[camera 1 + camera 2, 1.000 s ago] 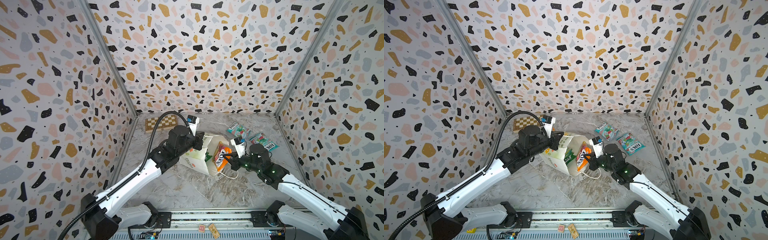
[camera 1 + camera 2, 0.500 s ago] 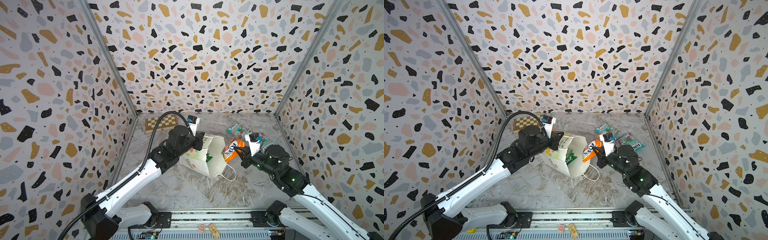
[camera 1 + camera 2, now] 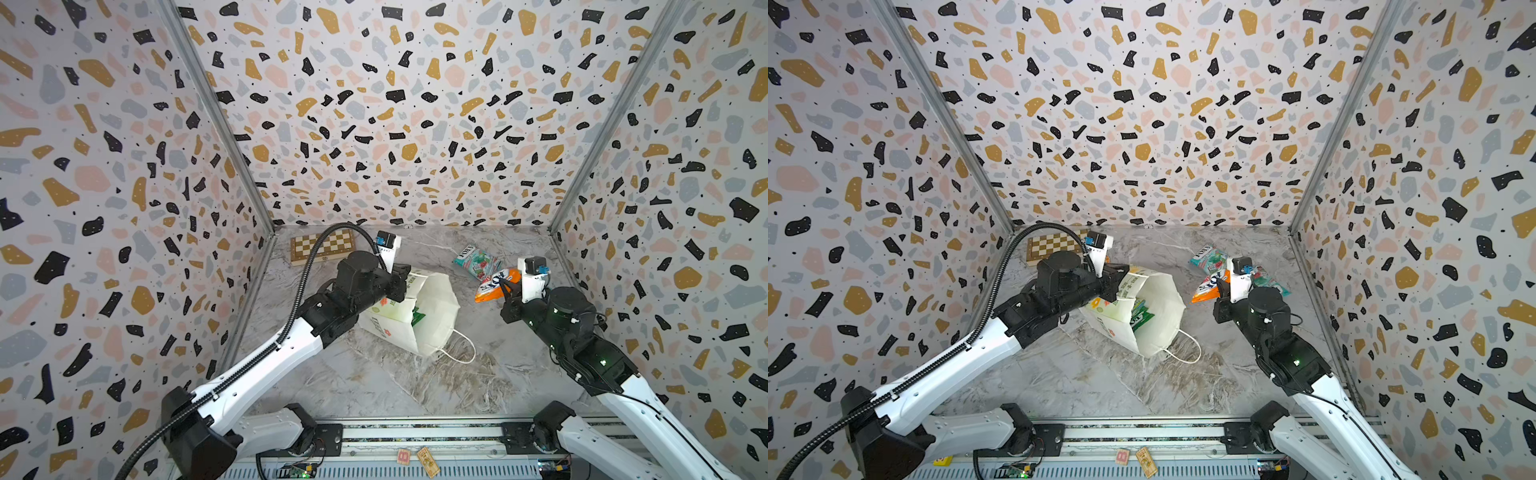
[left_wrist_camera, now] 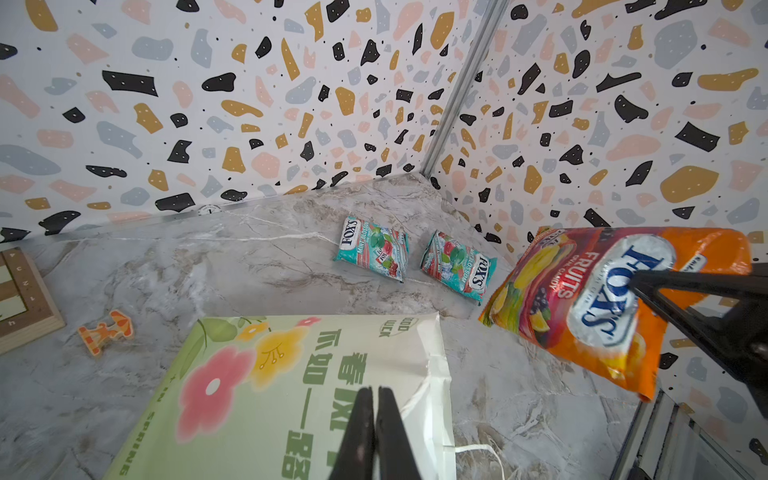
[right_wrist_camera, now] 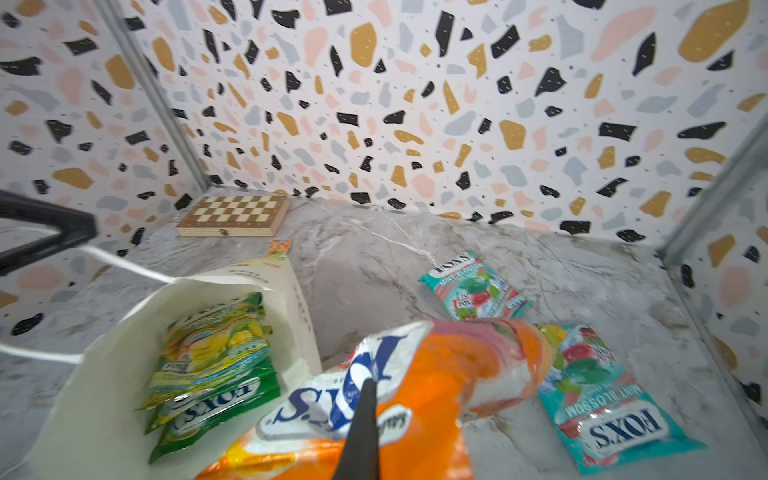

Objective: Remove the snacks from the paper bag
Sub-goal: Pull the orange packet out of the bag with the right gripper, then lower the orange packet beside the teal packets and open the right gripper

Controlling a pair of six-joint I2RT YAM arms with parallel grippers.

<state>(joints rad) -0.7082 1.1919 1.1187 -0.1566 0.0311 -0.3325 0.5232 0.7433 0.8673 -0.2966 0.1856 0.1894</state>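
The grey marbled tabletop [image 3: 374,382] is enclosed by terrazzo-print walls [image 3: 395,104]. The paper bag [image 3: 432,320] lies on its side at centre, with the left hand [image 3: 404,282] clamped on its cord handle. The right hand [image 3: 506,289] grips an orange packet [image 3: 490,286] off the tabletop, near two teal packets [image 4: 372,249] lying flat. The green packets [image 5: 208,365] are inside the bag.

Counter [image 3: 374,386]: grey marbled top. Lying on it:
- one white paper bag [image 3: 434,301], on its side, mid-counter
- one chessboard [image 3: 322,246], far left corner
- one small orange piece [image 4: 106,330], near the chessboard
- two teal candy packets [image 4: 371,249] [image 4: 458,266], flat, side by side, far right
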